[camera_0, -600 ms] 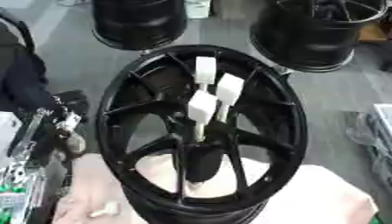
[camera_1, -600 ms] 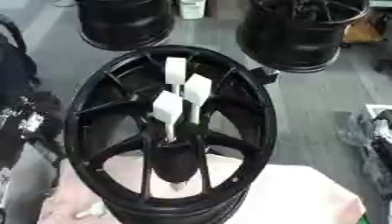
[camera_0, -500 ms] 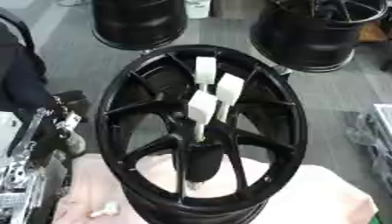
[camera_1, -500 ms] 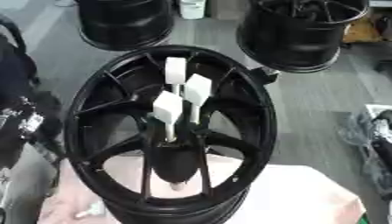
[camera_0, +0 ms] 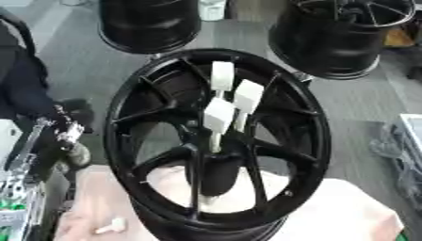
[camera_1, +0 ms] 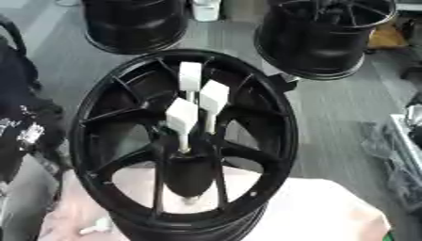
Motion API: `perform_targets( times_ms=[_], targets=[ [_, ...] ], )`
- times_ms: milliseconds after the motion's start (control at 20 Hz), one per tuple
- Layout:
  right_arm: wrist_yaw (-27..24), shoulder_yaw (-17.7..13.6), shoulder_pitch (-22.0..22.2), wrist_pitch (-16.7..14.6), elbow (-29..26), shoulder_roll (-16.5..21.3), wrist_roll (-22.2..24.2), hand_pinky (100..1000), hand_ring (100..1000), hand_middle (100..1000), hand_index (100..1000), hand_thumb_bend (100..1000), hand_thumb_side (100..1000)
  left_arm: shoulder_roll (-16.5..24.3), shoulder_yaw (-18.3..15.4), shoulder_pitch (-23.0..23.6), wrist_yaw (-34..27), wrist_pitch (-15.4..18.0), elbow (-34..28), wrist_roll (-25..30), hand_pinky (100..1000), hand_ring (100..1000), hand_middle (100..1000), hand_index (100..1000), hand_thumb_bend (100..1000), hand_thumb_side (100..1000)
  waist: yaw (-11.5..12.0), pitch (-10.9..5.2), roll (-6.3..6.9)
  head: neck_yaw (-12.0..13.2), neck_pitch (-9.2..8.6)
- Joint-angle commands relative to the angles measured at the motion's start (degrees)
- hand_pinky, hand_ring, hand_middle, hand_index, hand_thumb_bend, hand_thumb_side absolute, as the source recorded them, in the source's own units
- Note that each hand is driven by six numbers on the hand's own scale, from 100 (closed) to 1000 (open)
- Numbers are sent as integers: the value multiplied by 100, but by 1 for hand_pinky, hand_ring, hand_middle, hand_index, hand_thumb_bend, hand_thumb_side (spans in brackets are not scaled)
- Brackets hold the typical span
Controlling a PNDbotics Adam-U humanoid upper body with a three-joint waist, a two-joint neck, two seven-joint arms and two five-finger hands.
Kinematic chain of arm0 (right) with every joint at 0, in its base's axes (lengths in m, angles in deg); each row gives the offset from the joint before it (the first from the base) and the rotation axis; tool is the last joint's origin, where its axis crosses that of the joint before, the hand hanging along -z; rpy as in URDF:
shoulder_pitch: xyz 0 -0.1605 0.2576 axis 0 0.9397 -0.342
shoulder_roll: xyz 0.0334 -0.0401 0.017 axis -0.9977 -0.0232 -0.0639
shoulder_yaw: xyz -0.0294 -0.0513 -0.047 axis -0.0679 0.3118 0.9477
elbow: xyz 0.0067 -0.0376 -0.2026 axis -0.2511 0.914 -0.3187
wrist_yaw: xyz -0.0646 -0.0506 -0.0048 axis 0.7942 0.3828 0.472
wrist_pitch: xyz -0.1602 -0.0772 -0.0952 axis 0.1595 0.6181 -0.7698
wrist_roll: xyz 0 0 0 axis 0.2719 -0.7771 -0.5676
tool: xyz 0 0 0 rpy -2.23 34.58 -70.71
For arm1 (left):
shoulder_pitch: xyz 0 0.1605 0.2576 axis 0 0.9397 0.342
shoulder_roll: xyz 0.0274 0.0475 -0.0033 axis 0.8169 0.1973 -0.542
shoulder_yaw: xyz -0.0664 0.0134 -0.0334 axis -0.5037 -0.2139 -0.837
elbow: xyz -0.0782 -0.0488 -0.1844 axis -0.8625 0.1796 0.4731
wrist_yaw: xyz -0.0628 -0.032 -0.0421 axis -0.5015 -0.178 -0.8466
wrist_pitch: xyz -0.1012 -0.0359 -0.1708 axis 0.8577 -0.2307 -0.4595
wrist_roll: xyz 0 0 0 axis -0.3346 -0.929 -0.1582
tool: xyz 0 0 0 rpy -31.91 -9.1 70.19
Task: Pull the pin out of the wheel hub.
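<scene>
**Three white pins upright in a black wheel hub**

On a pale pink cloth-covered surface stands a large glossy black spoked alloy wheel, filling the middle of both views. Behind it, on the grey floor, sit two more black wheels, one at each upper corner. From the hub at the meeting of the spokes rise three white pins with chunky cube-shaped heads, clustered close and upright, their stems seated in the hub. Down at the lower left, a small white piece lies on the cloth beside the rim. A dark robot hand shows at the left edge of both views, but how its fingers are set cannot be told.
</scene>
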Motion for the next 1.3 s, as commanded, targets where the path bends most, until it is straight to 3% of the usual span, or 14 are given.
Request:
perform_targets(
  times_ms=[50, 300, 550, 850, 1250, 1300],
  targets=[
    [-286, 356, -449, -293, -174, 1042, 656, 731, 807, 819, 953, 100, 245, 110, 26, -30, 35, 6, -124, 45, 638, 728, 719, 788, 473, 534, 31, -90, -9, -69, -81],
    [-997, 1239, -1423, -549, -293, 1965, 1939, 761, 849, 858, 985, 118, 289, 145, 69, -55, 43, 25, -125, 99, 638, 728, 719, 788, 472, 534, 172, -75, -28, -108, -48],
    [-1281, 1930, -2212, -527, -303, 2281, 3155, 789, 877, 894, 1000, 226, 412, 181, 96, -76, 58, 38, -127, 133, 639, 728, 719, 788, 472, 535, 312, -31, -71, -143, -57],
    [-1235, 2409, -2906, -446, 45, 2011, 4123, 796, 884, 901, 1000, 281, 430, 198, 142, -116, 66, 44, -133, 194, 639, 728, 719, 788, 471, 538, 429, 13, -104, -183, -81],
    [-695, 2785, -3452, -608, 696, 1381, 4873, 811, 904, 913, 1000, 299, 382, 182, 160, -126, 65, 54, -128, 221, 639, 728, 719, 789, 470, 540, 519, 38, -72, -215, -36],
    [-627, 2812, -3495, -640, 771, 1304, 4935, 812, 908, 915, 1000, 268, 376, 177, 165, -128, 65, 54, -127, 226, 640, 729, 719, 789, 469, 541, 525, 40, -68, -218, -28]
  ],
)
